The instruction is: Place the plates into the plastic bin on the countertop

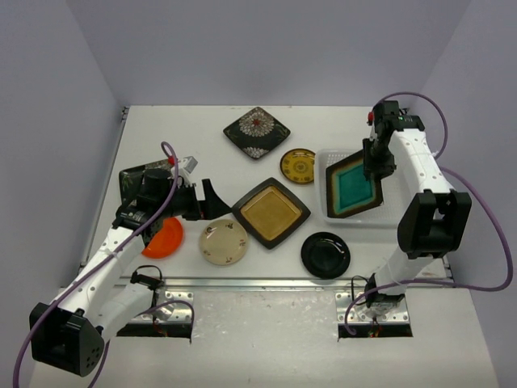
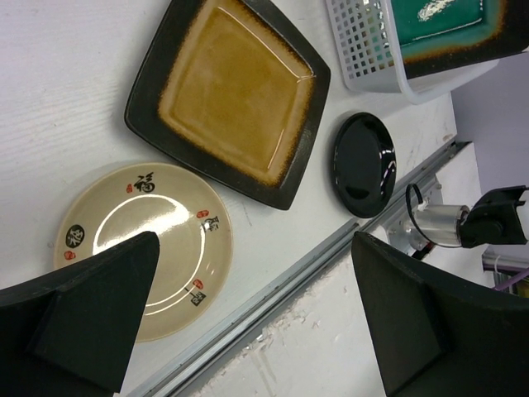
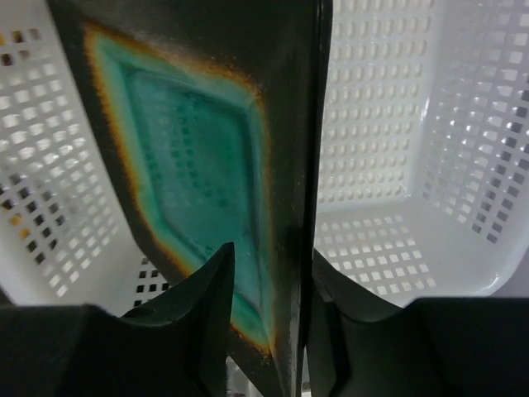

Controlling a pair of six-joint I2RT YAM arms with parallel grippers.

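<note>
Looking at the top view: the plastic bin [image 1: 339,153] sits on the right side of the countertop [image 1: 178,129]. The teal plate [image 1: 353,187] is inside it, tilted rather than flat. The right gripper [image 1: 374,166] is over the bin at the plate's far edge.

Seven plates lie outside the bin:
- The black floral plate [image 1: 257,132] is at the back.
- The yellow patterned plate [image 1: 298,166] is just beside the bin's left wall.
- The amber plate [image 1: 271,212] is in the centre.
- The cream plate [image 1: 224,241] and glossy black plate [image 1: 325,255] are near the front metal strip [image 1: 266,281].
- The orange plate [image 1: 164,239] and the second floral plate [image 1: 129,182] are partly covered by the left arm [image 1: 121,242].

The left gripper [image 1: 214,202] hangs beside the amber plate, above the cream one.

Left wrist view: the left gripper's jaws are wide apart with nothing between them. Below them the cream plate [image 2: 140,240] shows red and black characters. The amber plate [image 2: 231,91] has a dark rim. The teal plate [image 2: 446,25] sticks up above the bin's rim [image 2: 359,50].

Right wrist view: the teal plate [image 3: 190,157] shows teal glaze, an orange-brown border and a dark rim. It is seen at a slant, tilted inside the bin's lattice walls [image 3: 388,248]. The right gripper's fingers [image 3: 211,289] straddle the plate's edge, one on each side. Whether they pinch it or sit loose can't be told.
</note>
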